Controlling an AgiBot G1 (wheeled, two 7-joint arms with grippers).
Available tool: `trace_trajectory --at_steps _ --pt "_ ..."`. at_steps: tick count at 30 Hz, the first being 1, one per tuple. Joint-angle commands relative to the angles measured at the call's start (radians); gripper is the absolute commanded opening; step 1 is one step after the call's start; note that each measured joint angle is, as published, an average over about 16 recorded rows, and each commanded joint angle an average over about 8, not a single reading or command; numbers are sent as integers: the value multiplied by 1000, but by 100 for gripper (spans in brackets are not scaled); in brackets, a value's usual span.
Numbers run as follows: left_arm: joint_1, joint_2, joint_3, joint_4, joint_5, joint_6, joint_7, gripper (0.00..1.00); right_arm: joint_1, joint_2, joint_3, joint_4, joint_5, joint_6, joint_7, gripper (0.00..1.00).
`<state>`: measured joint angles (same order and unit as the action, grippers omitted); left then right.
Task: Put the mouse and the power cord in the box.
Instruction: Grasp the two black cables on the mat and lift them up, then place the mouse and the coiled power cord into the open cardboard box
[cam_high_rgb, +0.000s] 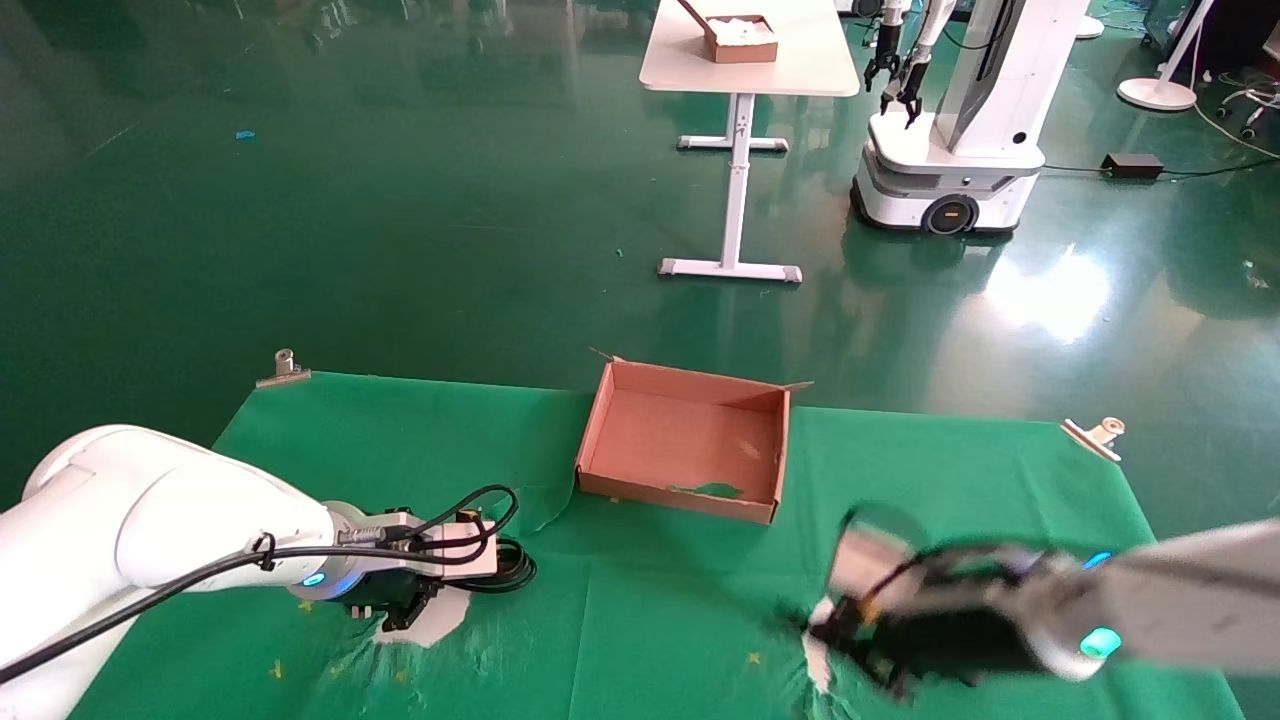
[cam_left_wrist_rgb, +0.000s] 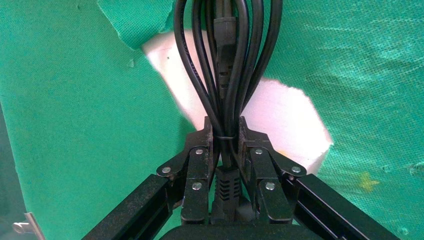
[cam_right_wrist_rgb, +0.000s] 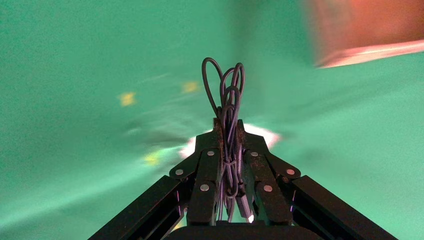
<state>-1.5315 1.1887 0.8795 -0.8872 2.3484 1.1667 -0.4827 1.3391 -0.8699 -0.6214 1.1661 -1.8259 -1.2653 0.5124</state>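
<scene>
The power cord (cam_left_wrist_rgb: 225, 75) was seen as a thick, shiny black bundle of loops, tied with a thin band at its middle, with a black plug lying among the loops. It was squeezed at the tie between the two fingers (cam_left_wrist_rgb: 200, 165) of the left gripper (cam_left_wrist_rgb: 226, 134), which were closed tight on it, low over the near left part of the green cloth (cam_high_rgb: 650, 600), where a white patch (cam_left_wrist_rgb: 280, 115) was bared by a tear. In the head view one edge of the bundle (cam_high_rgb: 512, 568) was seen poking out beside that gripper (cam_high_rgb: 405, 605). A bunch of thin black cable loops (cam_right_wrist_rgb: 227, 100) was pinched between the closed fingers of the right gripper (cam_right_wrist_rgb: 228, 131), with a small plug hanging near its base. The body of the mouse could not be made out in any view. That gripper (cam_high_rgb: 850, 625) was held low over the near right part of the cloth, and it was blurred. One box (cam_high_rgb: 685, 440) was counted on the cloth, reddish brown, shallow, with low walls and nothing seen inside, placed at the far middle between the two arms. Two metal clips (cam_high_rgb: 283, 368) were counted at the far corners of the cloth. Farther off, one white table (cam_high_rgb: 750, 60), one small brown box (cam_high_rgb: 742, 38) on it and one other white robot (cam_high_rgb: 950, 130) were seen on the green floor.
</scene>
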Motion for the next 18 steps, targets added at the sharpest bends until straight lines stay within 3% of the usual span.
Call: trace_trajectory --at_steps 1,10,14,18 --pt "-4 -2 -3 0 -3 2 -3 0 19 30 31 4 37 -2 6 0" --pt "-123 73 -71 4 -115 -37 35 0 95 143 130 7 122 7 5 0" --pt "-136 142 -66 33 -151 -130 110 0 126 179 158 1 141 6 2 0" --pt "-106 179 2 36 -183 -290 225 0 149 211 179 3 163 -9 5 0"
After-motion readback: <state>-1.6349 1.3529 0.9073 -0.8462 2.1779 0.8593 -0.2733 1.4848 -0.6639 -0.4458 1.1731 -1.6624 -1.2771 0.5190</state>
